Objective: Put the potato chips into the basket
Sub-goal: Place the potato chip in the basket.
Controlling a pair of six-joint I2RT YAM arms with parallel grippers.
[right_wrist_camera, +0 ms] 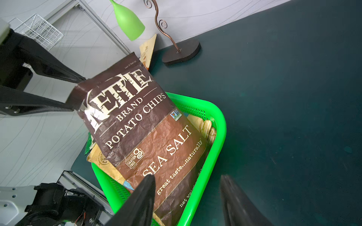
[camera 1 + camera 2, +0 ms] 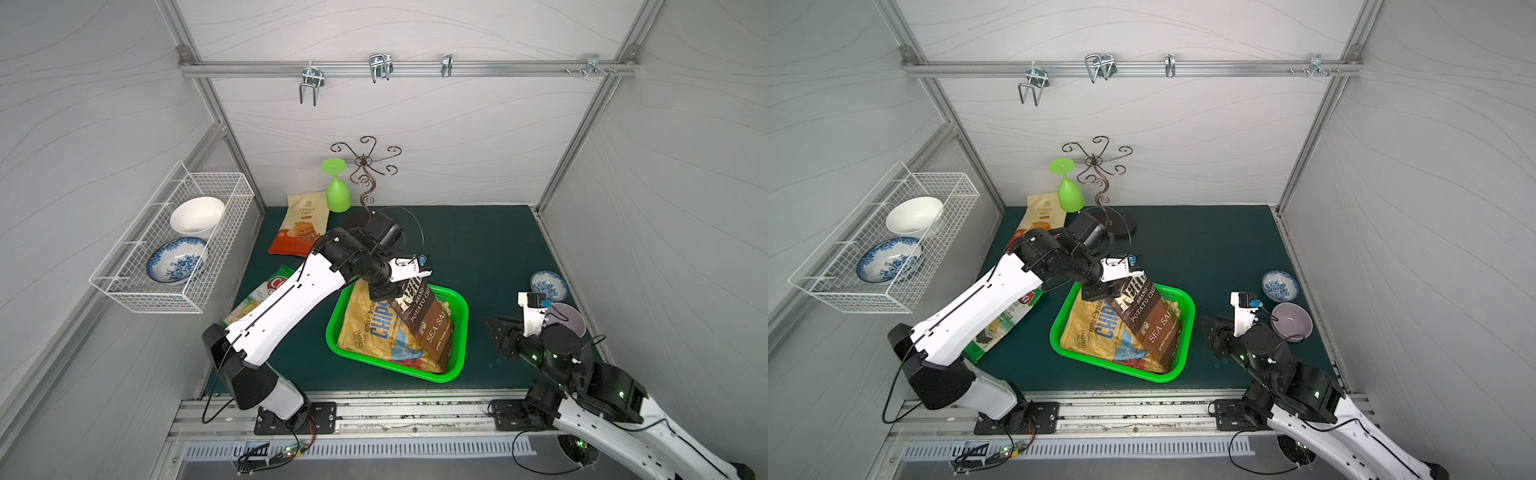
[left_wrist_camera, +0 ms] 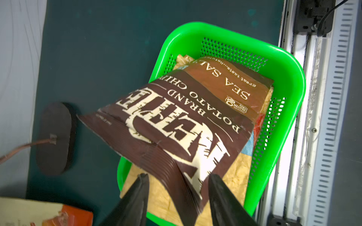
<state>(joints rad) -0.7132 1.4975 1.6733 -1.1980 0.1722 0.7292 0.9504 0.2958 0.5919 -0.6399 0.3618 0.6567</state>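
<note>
The green basket (image 2: pixel 461 332) (image 2: pixel 1187 328) (image 3: pixel 293 82) (image 1: pixel 219 125) sits mid-table. A tan "CHIPS" bag (image 2: pixel 370 328) (image 2: pixel 1092 328) lies flat in it. A brown Kettle bag (image 2: pixel 424 320) (image 2: pixel 1148 316) (image 3: pixel 186 117) (image 1: pixel 141 125) leans over that bag, bottom end in the basket, top raised. My left gripper (image 3: pixel 178 176) (image 2: pixel 390 291) is open, and the Kettle bag's crimped top lies loose between its spread fingers. My right gripper (image 1: pixel 188 177) (image 2: pixel 494 328) is open and empty beside the basket's right side. A Cassava Chips bag (image 2: pixel 301 228) and a white-green bag (image 2: pixel 257 297) lie on the mat at left.
A white wire rack (image 2: pixel 174 237) with two bowls hangs on the left wall. A green goblet (image 2: pixel 337 193) and a scrolled metal stand (image 2: pixel 365 166) are at the back. A blue-patterned dish (image 2: pixel 548 284) and a lilac bowl (image 2: pixel 569 318) sit at the right edge.
</note>
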